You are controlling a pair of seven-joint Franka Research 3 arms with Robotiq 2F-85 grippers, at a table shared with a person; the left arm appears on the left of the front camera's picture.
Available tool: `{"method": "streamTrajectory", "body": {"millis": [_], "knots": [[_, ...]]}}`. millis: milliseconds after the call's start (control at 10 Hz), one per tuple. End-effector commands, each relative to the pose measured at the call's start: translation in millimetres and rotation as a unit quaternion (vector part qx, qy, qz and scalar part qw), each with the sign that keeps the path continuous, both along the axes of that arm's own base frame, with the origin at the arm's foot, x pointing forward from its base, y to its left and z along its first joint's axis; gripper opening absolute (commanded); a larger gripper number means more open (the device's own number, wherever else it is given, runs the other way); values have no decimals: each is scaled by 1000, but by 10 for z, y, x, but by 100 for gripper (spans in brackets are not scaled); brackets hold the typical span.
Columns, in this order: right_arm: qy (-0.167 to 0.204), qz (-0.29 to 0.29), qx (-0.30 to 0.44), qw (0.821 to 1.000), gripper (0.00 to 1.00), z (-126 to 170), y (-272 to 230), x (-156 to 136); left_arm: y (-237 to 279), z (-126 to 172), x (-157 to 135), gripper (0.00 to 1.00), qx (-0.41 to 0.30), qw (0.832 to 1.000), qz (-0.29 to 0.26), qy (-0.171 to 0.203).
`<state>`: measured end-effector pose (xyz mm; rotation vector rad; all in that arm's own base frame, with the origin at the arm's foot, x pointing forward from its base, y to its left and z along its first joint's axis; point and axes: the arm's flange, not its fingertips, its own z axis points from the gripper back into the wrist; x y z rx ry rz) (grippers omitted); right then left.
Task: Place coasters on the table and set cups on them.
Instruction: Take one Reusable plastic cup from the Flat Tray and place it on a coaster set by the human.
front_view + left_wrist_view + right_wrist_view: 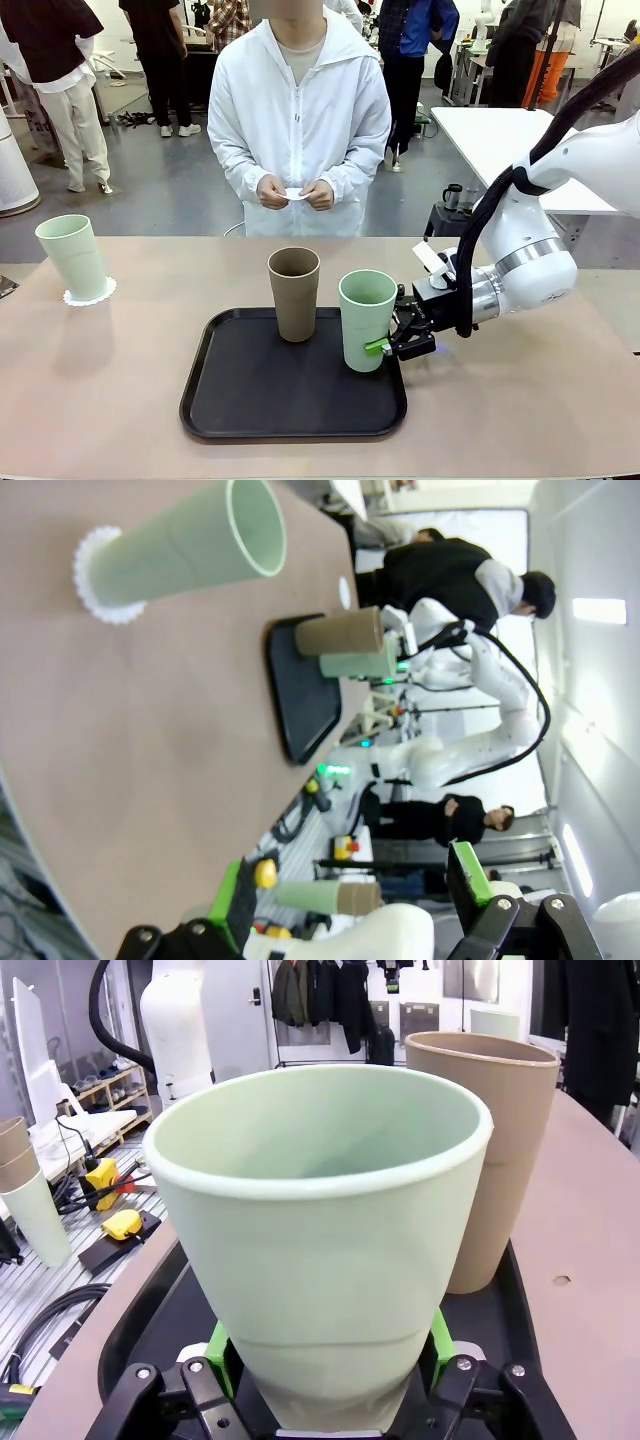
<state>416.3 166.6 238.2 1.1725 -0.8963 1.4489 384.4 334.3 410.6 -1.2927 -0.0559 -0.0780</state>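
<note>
So, the pale mint green tapered tumbler (367, 318) is clamped near its base by the right gripper (385, 347), on the black rectangular tray (295, 410), just beside the brown tumbler (294, 292). A second mint tumbler (72, 256) is set on a lacy white paper doily (95, 294) at the left end of the beige table (120, 390). The left gripper (352, 885) is held spread, with nothing between its fingers.

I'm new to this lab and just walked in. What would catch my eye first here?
The right gripper is clamped on a mint cup standing on the black tray, beside the brown cup. At the far left of the table, a second mint cup stands on a lacy coaster, and the person's hands hold something small and white.
</note>
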Motion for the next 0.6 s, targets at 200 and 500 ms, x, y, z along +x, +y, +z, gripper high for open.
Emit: {"method": "streamTrajectory", "body": {"millis": [200, 500], "knots": [[29, -64, -30, 997, 0, 253, -189, -117, 4, 13, -11, 100, 1, 1000, 1, 2], [23, -121, -17, 992, 0, 1082, -665, -375, 4, 13, -11, 100, 1, 1000, 1, 2]]}}
